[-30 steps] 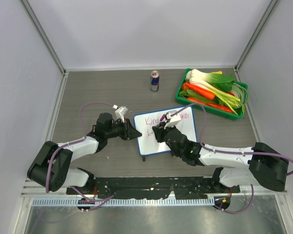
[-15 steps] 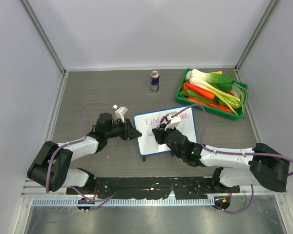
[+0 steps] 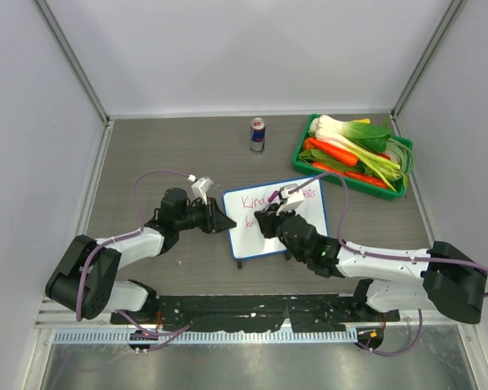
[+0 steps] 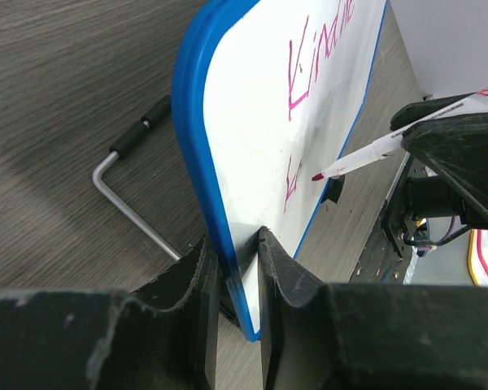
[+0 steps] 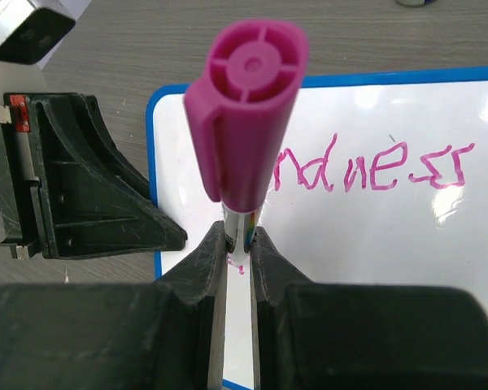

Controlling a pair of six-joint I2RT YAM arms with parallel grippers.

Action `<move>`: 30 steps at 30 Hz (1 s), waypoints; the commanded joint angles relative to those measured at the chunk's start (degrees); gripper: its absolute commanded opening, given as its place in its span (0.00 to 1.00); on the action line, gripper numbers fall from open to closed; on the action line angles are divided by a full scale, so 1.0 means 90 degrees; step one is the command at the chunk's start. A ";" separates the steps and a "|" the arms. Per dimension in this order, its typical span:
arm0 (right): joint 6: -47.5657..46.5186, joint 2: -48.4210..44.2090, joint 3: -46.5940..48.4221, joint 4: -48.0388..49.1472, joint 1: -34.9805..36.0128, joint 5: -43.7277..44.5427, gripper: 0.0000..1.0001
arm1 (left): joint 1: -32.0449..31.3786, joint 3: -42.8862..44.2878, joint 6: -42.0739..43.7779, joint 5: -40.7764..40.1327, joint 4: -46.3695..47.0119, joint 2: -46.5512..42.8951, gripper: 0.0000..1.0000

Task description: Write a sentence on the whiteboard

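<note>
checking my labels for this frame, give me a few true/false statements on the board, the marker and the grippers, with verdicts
1. The left gripper is clamped on the edge of the whiteboard. True.
2. The right gripper holds a marker with a magenta cap end. True.
3. The whiteboard is blank. False: a pink sentence is partly written on it, with "ndness" readable in the right wrist view.
4. The can stands inside the green tray. False: it stands on the table, left of the tray, which holds vegetables.
</note>
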 commanded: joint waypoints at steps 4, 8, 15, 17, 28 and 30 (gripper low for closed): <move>-0.0112 0.0107 0.0469 0.0309 -0.0007 0.0427 0.01 | -0.0043 -0.0023 0.0444 -0.0486 -0.0543 0.0237 0.00; -0.0122 0.0214 0.0499 0.0368 -0.0017 0.0534 0.01 | -0.0053 -0.0023 0.0444 -0.0486 -0.0543 0.0227 0.00; -0.0103 0.0342 0.0470 0.0270 -0.0026 0.0612 0.01 | -0.0043 -0.0023 0.0444 -0.0486 -0.0543 0.0237 0.00; -0.0093 0.0381 0.0440 0.0240 -0.0036 0.0661 0.01 | -0.0053 -0.0023 0.0444 -0.0486 -0.0543 0.0247 0.00; -0.0054 -0.0029 0.0216 0.0279 -0.0026 0.0671 0.01 | -0.0043 -0.0023 0.0444 -0.0495 -0.0543 0.0247 0.00; -0.0044 -0.0195 0.0157 0.0309 -0.0026 0.0661 0.01 | -0.0043 -0.0023 0.0444 -0.0495 -0.0533 0.0237 0.00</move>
